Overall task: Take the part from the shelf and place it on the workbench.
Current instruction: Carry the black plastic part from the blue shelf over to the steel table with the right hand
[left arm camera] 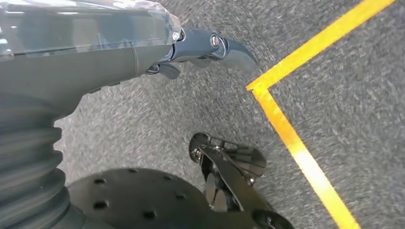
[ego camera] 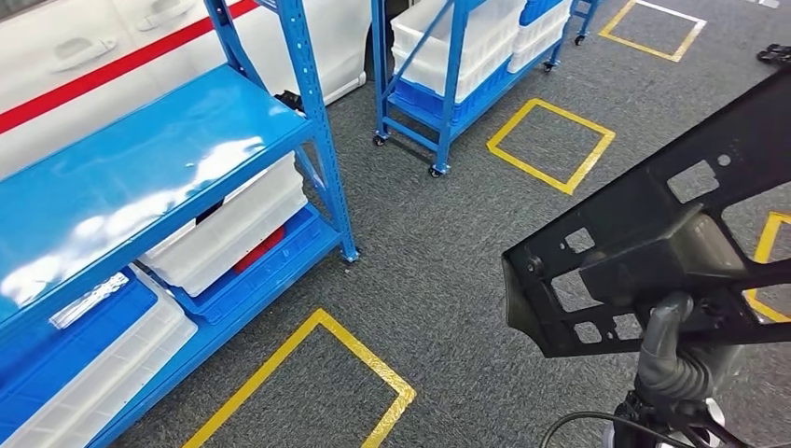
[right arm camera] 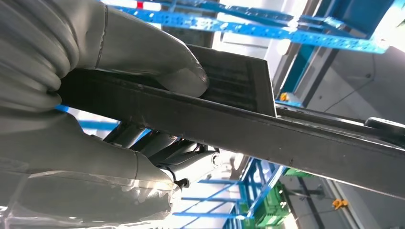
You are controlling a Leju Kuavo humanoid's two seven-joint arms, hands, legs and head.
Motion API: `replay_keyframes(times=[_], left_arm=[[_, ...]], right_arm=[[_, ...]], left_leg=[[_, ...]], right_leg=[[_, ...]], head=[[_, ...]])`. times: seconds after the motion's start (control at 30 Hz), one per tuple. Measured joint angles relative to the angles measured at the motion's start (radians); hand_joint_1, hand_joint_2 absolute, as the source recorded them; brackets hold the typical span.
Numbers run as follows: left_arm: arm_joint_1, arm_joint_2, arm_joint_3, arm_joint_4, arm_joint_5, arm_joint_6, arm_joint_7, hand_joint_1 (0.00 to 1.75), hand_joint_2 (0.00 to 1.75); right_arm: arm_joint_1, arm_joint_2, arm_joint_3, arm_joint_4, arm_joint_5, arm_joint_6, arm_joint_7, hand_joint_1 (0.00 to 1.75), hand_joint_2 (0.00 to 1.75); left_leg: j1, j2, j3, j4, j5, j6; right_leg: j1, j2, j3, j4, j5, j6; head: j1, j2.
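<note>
The right hand (ego camera: 673,359) has its fingers closed tight on the black part (ego camera: 653,233), which sticks up above it, likely so it can't drop while being carried.

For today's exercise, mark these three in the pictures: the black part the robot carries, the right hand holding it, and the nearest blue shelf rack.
black part (ego camera: 644,233): head view, on its flat perforated panel.
right hand (ego camera: 667,350): head view, on the grey thumb.
blue shelf rack (ego camera: 140,149): head view, on its bare top shelf.
</note>
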Motion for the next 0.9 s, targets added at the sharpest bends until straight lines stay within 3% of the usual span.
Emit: replay_keyframes(times=[0.03, 0.1, 0.17, 0.2, 0.27, 0.33, 0.4, 0.43, 0.47, 0.5, 0.53, 0.57, 0.63, 0.7, 0.77, 0.83, 0.9], left_arm=[[0.0, 0.0, 0.0, 0.0, -0.002, -0.005, 0.0, 0.0, 1.75], [0.0, 0.002, 0.0, 0.0, -0.01, -0.013, 0.0, 0.0, 1.75], [0.0, 0.003, 0.0, 0.0, -0.021, -0.019, 0.0, 0.0, 1.75], [-0.001, 0.003, -0.001, 0.0, -0.026, -0.02, 0.0, 0.0, 1.75], [-0.005, -0.001, -0.003, 0.0, -0.03, -0.025, 0.0, 0.0, 1.75], [-0.005, -0.002, -0.003, 0.0, -0.027, -0.034, 0.0, 0.0, 1.75], [-0.002, -0.001, -0.003, 0.0, -0.024, -0.043, -0.001, 0.0, 1.75], [0.0, -0.001, -0.003, 0.0, -0.024, -0.047, -0.001, 0.0, 1.75], [0.002, 0.0, -0.003, 0.0, -0.023, -0.051, -0.002, 0.0, 1.75], [0.002, 0.0, -0.003, 0.0, -0.023, -0.054, -0.002, 0.0, 1.75], [0.002, 0.001, -0.003, 0.0, -0.023, -0.056, -0.003, 0.0, 1.75], [0.001, 0.001, -0.003, 0.0, -0.023, -0.058, -0.004, 0.0, 1.75], [0.0, 0.002, -0.003, 0.0, -0.024, -0.063, -0.006, 0.0, 1.75], [-0.001, 0.003, -0.003, 0.0, -0.027, -0.068, -0.008, 0.0, 1.75], [-0.001, 0.004, -0.003, 0.0, -0.029, -0.072, -0.009, 0.0, 1.75], [-0.001, 0.005, -0.003, 0.0, -0.031, -0.075, -0.01, 0.0, 1.75], [0.001, 0.008, -0.003, 0.0, -0.032, -0.082, -0.01, 0.0, 1.75]], right_arm=[[-0.015, -0.004, 0.0, 0.007, 0.008, -0.002, 0.009, 1.75, 1.75], [-0.048, -0.012, 0.001, 0.02, 0.028, -0.006, 0.027, 1.75, 1.75], [-0.088, -0.024, 0.002, 0.032, 0.052, -0.016, 0.05, 1.75, 1.75], [-0.108, -0.031, 0.002, 0.038, 0.063, -0.021, 0.063, 1.75, 1.75], [-0.142, -0.048, 0.002, 0.049, 0.076, -0.029, 0.086, 1.75, 1.75], [-0.178, -0.067, 0.002, 0.059, 0.084, -0.035, 0.102, 1.75, 1.75], [-0.216, -0.087, 0.002, 0.073, 0.089, -0.04, 0.114, 1.75, 1.75], [-0.23, -0.096, 0.001, 0.081, 0.09, -0.042, 0.119, 1.75, 1.75], [-0.24, -0.104, 0.001, 0.089, 0.09, -0.044, 0.122, 1.75, 1.75], [-0.247, -0.113, -0.001, 0.095, 0.09, -0.046, 0.124, 1.75, 1.75], [-0.254, -0.121, -0.003, 0.101, 0.09, -0.048, 0.126, 1.75, 1.75], [-0.26, -0.129, -0.006, 0.106, 0.09, -0.05, 0.128, 1.75, 1.75], [-0.269, -0.142, -0.015, 0.112, 0.09, -0.053, 0.129, 1.75, 1.75], [-0.273, -0.152, -0.023, 0.115, 0.09, -0.055, 0.13, 1.75, 1.75], [-0.272, -0.158, -0.032, 0.116, 0.092, -0.056, 0.13, 1.75, 1.75], [-0.273, -0.162, -0.039, 0.116, 0.095, -0.056, 0.13, 1.75, 1.75], [-0.275, -0.164, -0.042, 0.116, 0.1, -0.057, 0.13, 1.75, 1.75]], left_leg=[[-0.001, -0.006, 0.024, -0.047, 0.033, 0.007], [-0.005, -0.045, 0.092, -0.189, 0.103, 0.025], [-0.008, -0.08, 0.124, -0.269, 0.128, 0.035], [-0.01, -0.082, 0.124, -0.279, 0.128, 0.037], [-0.01, -0.059, 0.125, -0.291, 0.14, 0.042], [-0.006, -0.031, 0.126, -0.308, 0.158, 0.052], [-0.008, -0.002, 0.12, -0.313, 0.166, 0.06], [-0.01, 0.012, 0.116, -0.311, 0.167, 0.061], [-0.012, 0.026, 0.112, -0.308, 0.167, 0.061], [-0.012, 0.039, 0.11, -0.305, 0.166, 0.061], [-0.013, 0.051, 0.108, -0.301, 0.165, 0.06], [-0.013, 0.062, 0.107, -0.298, 0.162, 0.058], [-0.016, 0.078, 0.108, -0.291, 0.156, 0.051], [-0.021, 0.093, 0.109, -0.288, 0.152, 0.042], [-0.021, 0.108, 0.111, -0.288, 0.147, 0.033], [-0.018, 0.077, 0.099, -0.255, 0.118, 0.022], [-0.012, 0.024, 0.053, -0.144, 0.049, 0.015]], right_leg=[[0.002, 0.014, -0.002, 0.0, 0.004, 0.001], [0.005, 0.039, -0.005, 0.0, 0.011, 0.006], [0.002, 0.06, -0.014, 0.001, 0.02, 0.016], [0.0, 0.071, -0.018, -0.001, 0.026, 0.024], [-0.003, 0.086, -0.026, -0.005, 0.035, 0.04], [0.002, 0.042, -0.047, 0.032, 0.007, 0.046], [0.004, -0.02, -0.096, 0.141, -0.061, 0.05], [0.002, -0.033, -0.12, 0.203, -0.09, 0.054], [0.0, -0.038, -0.133, 0.243, -0.102, 0.059], [-0.002, -0.042, -0.129, 0.25, -0.098, 0.062], [-0.004, -0.047, -0.104, 0.217, -0.077, 0.064], [-0.004, -0.06, -0.063, 0.152, -0.047, 0.064], [0.003, -0.102, 0.008, 0.028, -0.014, 0.052], [0.012, -0.117, 0.025, -0.012, -0.013, 0.037], [0.01, -0.093, 0.021, -0.017, -0.006, 0.026], [0.003, -0.072, 0.02, -0.025, 0.001, 0.015], [-0.001, -0.05, 0.015, -0.028, 0.007, 0.008]], head=[[0.0, 0.0], [0.0, 0.0], [0.0, 0.0], [0.0, 0.0], [0.0, 0.0], [0.0, 0.0], [0.001, 0.0], [0.0, 0.0], [0.0, 0.0], [0.0, 0.0], [0.0, 0.0], [0.0, 0.0], [0.0, 0.0], [0.0, 0.0], [0.0, 0.0], [0.0, 0.0], [0.0, 0.0]])
